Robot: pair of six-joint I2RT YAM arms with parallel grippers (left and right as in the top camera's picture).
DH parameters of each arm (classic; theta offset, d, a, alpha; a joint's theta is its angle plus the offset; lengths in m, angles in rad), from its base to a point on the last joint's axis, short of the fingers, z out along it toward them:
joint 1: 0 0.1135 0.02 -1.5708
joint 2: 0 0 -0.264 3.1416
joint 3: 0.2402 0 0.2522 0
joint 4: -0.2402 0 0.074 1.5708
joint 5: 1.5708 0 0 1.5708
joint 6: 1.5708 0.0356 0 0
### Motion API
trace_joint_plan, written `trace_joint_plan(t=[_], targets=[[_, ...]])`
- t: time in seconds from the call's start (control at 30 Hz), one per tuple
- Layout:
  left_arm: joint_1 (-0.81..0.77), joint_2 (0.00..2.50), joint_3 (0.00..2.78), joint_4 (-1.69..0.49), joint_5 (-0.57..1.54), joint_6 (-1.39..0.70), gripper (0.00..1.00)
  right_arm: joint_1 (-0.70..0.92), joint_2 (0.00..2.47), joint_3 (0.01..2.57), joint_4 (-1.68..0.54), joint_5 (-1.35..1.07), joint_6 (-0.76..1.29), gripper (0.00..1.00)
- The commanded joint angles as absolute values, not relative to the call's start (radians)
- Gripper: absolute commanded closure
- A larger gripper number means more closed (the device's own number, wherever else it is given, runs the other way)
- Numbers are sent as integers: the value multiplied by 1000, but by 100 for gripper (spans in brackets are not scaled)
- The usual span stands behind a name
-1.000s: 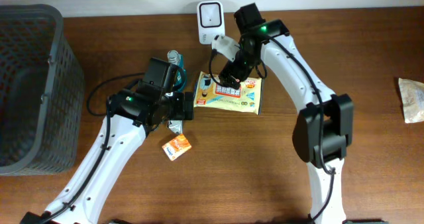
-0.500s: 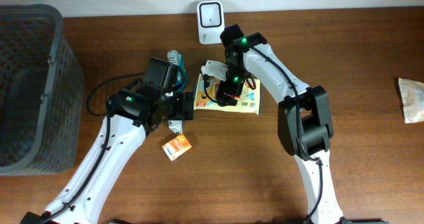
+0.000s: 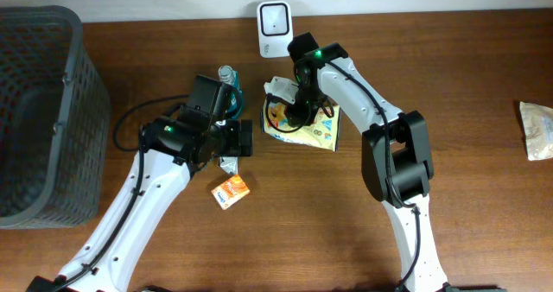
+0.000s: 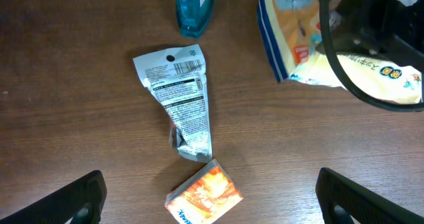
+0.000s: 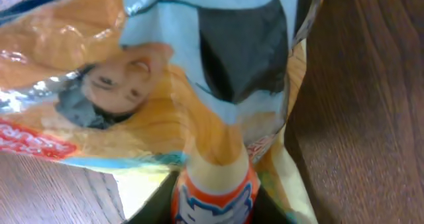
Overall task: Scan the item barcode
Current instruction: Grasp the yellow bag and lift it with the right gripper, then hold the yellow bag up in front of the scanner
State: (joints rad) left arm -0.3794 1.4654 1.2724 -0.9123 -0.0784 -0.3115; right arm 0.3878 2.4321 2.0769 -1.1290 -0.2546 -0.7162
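Observation:
The item, a yellow snack bag point(image 3: 318, 130), lies below the white scanner point(image 3: 274, 18) at the table's back edge. My right gripper point(image 3: 294, 111) is shut on a bunched fold of the bag point(image 5: 165, 85); the wrist view shows the fold pinched between the dark fingers point(image 5: 215, 197). No barcode shows on the bag. To its left, my left gripper point(image 3: 235, 142) hangs open above an orange packet point(image 4: 205, 194), its fingers point(image 4: 73, 197) wide apart and holding nothing.
A silver sachet point(image 4: 182, 98) with a printed barcode and a teal bottle point(image 4: 192, 5) lie under the left arm. A dark basket point(image 3: 34, 111) stands at the far left. Another wrapped packet point(image 3: 537, 130) lies at the right edge.
My right gripper came down from beside the scanner onto the bag and shut on it; the bag's left side is now bunched up. The left arm has not moved.

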Motion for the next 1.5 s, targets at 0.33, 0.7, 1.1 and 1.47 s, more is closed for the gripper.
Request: trace_joint_plan(t=[0.33, 0.7, 1.1, 1.47], targets=[[-377, 1472, 1260, -910, -68, -321, 1, 167, 2445, 2405, -1550, -729, -515, 96], [-377, 1472, 1260, -910, -68, -321, 1, -74, 2445, 2411, -1699, -1264, -375, 96], [-377, 1472, 1260, -910, -68, -321, 1, -153, 2445, 2411, -1624, -1552, -139, 95], [-377, 1472, 1260, -911, -68, -321, 1, -157, 2445, 2411, -1477, -1546, -120, 96]])
